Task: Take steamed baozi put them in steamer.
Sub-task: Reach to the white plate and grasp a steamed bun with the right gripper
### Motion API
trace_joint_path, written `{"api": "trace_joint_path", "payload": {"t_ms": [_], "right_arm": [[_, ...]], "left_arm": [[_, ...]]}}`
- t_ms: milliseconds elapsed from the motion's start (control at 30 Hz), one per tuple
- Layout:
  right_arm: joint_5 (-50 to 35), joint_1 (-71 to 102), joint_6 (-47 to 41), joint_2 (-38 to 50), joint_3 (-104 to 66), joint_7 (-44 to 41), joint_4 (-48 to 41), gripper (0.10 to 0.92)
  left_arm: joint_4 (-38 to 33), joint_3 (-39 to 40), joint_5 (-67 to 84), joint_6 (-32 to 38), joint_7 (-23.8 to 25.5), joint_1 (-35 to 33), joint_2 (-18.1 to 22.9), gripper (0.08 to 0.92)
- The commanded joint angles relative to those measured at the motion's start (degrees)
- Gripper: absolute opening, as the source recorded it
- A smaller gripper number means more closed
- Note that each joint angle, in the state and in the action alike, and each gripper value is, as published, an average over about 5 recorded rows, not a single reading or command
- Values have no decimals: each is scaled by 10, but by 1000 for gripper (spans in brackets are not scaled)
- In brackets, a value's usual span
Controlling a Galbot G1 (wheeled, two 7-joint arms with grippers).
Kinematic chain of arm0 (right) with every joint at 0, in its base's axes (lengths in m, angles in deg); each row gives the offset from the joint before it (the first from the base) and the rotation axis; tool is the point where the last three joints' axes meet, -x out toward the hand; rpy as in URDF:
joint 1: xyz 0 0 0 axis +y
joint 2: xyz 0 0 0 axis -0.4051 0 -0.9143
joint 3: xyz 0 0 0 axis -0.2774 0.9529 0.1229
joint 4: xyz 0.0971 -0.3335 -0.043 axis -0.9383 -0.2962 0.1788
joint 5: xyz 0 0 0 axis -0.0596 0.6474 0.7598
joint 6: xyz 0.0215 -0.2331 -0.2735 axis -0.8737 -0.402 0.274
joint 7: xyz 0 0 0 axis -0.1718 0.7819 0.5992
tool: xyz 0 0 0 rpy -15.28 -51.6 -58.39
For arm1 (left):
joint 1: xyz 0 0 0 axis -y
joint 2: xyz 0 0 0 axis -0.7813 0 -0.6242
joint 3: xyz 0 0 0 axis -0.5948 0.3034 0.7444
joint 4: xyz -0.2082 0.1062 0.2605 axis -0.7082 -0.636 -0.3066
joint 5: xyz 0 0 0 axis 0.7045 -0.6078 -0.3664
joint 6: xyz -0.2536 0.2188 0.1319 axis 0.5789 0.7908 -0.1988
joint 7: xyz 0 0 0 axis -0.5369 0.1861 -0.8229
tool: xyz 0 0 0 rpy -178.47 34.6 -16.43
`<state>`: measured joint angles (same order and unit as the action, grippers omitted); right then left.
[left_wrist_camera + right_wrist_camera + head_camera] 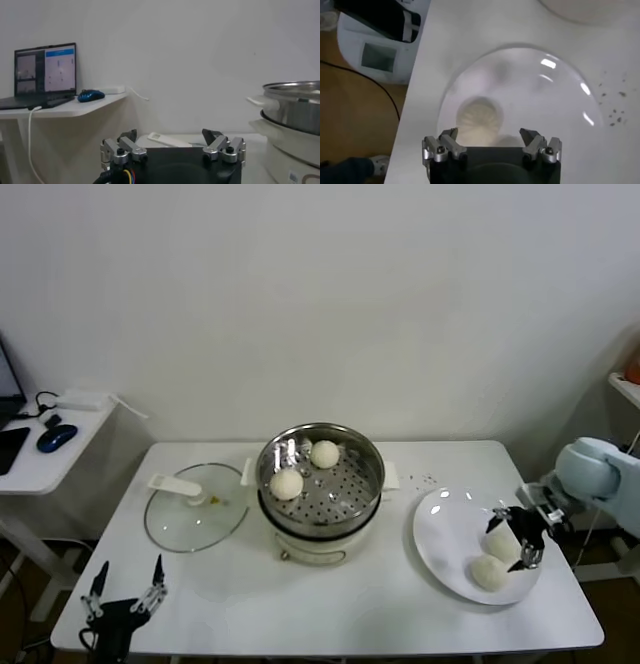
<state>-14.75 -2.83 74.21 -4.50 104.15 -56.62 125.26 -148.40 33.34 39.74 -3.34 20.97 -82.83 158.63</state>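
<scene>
- Nearest, right gripper (518, 540) hangs over the plate (446, 534), jaws spread to straddle a baozi (489, 572).
- Steamer (320, 471), left of the plate, holds two buns.
- Left gripper (125, 591) idles spread, left of the steamer.

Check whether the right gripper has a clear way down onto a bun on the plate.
Probably yes. The right gripper hangs open right over the two buns on the white plate; nothing visible lies between.
</scene>
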Motion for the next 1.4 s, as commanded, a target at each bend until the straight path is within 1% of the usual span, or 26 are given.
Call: {"api": "trace_joint_path", "payload": {"t_ms": [33, 167, 667, 1400], "right_arm": [[43, 120, -2, 6, -95, 4, -26, 823], [46, 119, -5, -14, -94, 7, -40, 823], [44, 122, -20, -53, -79, 16, -51, 823], [40, 122, -34, -62, -77, 17, -52, 817]], "left_arm": [[1, 0, -1, 1, 0, -3, 1, 823], [1, 0, -1, 2, 0, -4, 2, 823], [7, -2, -1, 2, -1, -1, 2, 823], [12, 0, 0, 3, -2, 1, 3, 823]]}}
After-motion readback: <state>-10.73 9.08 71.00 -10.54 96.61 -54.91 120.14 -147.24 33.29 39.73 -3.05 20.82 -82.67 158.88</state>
